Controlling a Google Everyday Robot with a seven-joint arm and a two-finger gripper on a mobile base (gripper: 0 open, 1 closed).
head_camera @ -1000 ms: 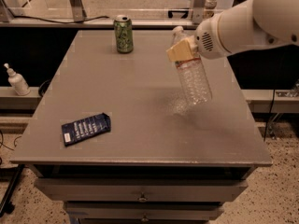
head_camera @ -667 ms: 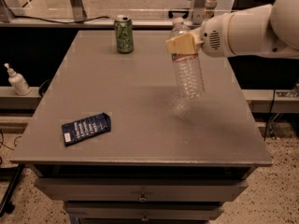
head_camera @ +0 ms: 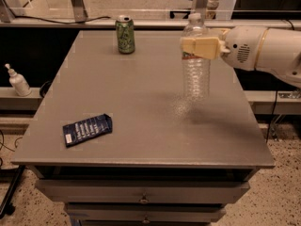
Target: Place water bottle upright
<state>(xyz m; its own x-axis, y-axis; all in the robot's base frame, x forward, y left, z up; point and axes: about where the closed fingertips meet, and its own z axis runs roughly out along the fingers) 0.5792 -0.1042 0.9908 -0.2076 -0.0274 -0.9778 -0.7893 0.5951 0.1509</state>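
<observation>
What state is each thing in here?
water bottle: upright, held near its neck.
gripper: shut on the water bottle, over the table's right side.
green can: upright, far side of table.
blue packet: lying flat, front left.
pump bottle: upright, beside the table.

The gripper (head_camera: 195, 47), at the upper right of the view, has blocky, pale tan fingers (head_camera: 208, 47) with squared edges. Behind it, the arm (head_camera: 278, 55) is a smooth, glossy white rounded shell with a patch of small dark perforations (head_camera: 243, 53) and a thin tan seam ring (head_camera: 260, 46).
</observation>
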